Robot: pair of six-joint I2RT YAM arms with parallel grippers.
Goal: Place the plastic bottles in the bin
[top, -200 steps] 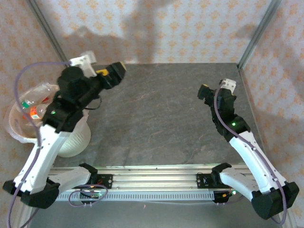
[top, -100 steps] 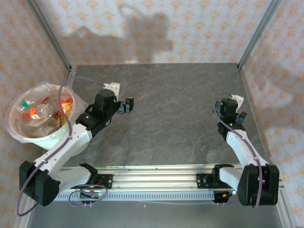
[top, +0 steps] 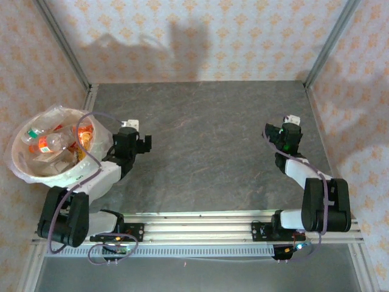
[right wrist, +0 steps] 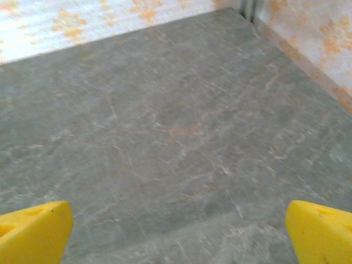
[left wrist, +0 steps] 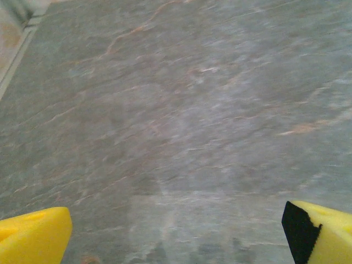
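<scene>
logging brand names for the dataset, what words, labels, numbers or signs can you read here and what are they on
No text can be read in any view.
plastic bottles in the bin: red and orange labels, too small and blurred to read.
table: bare grey stone pattern, no writing.
walls: orange floral pattern, no words or signs.

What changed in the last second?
The left hand drew back nearward and down, to just right of the bin. The right hand pulled in slightly and sank. Nothing taken or let go; both hands open. Bin and bottles unmoved.
</scene>
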